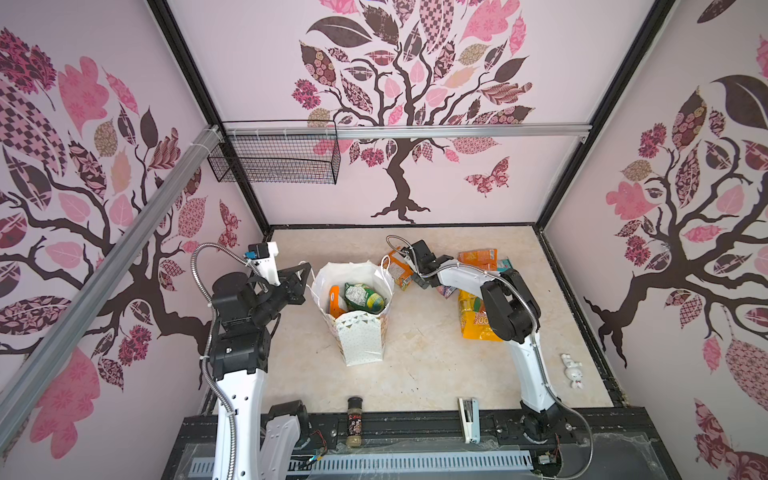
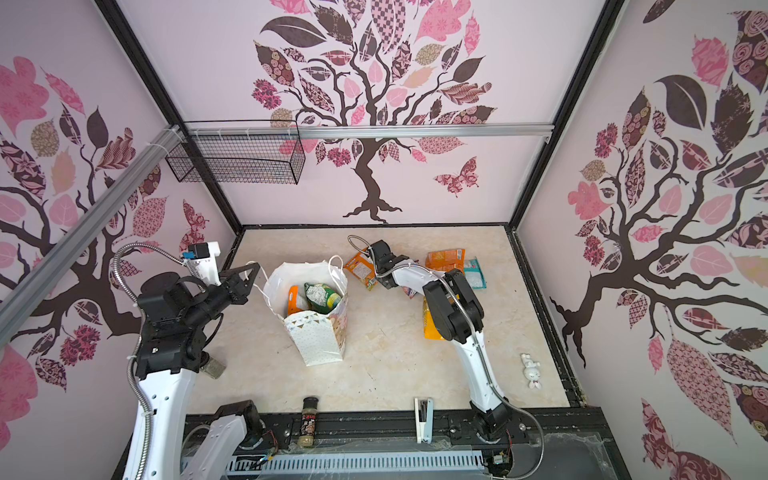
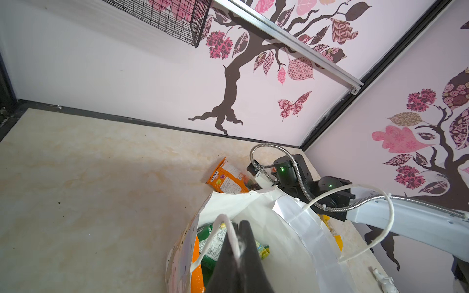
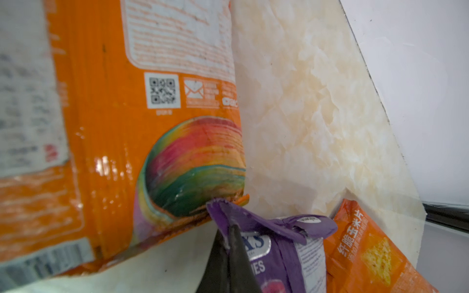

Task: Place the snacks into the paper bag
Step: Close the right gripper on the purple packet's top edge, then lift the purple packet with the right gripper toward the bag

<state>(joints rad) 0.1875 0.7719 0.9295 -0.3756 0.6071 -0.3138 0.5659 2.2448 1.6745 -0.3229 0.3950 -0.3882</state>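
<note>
Right of paper bag (image 1: 359,336), right fingers (image 4: 223,274) pinch purple packet (image 4: 274,253) by its edge; left fingers (image 3: 248,266) clamp bag's cord handle (image 3: 221,218).

Pale pink walls (image 1: 540,174) w/ brown-and-pink tree decals (image 1: 399,174); beige marble-look tabletop (image 1: 436,353); black wire basket (image 1: 274,162) hung on aluminium rail (image 1: 457,132) at back; black corner posts (image 1: 618,83).

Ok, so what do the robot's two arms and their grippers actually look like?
The left arm and right arm have white shells between chunky black joints. A ribbed silver hose runs along each. The left gripper and right gripper are black and wedge-shaped. Small green lights glow on the right arm.
</note>
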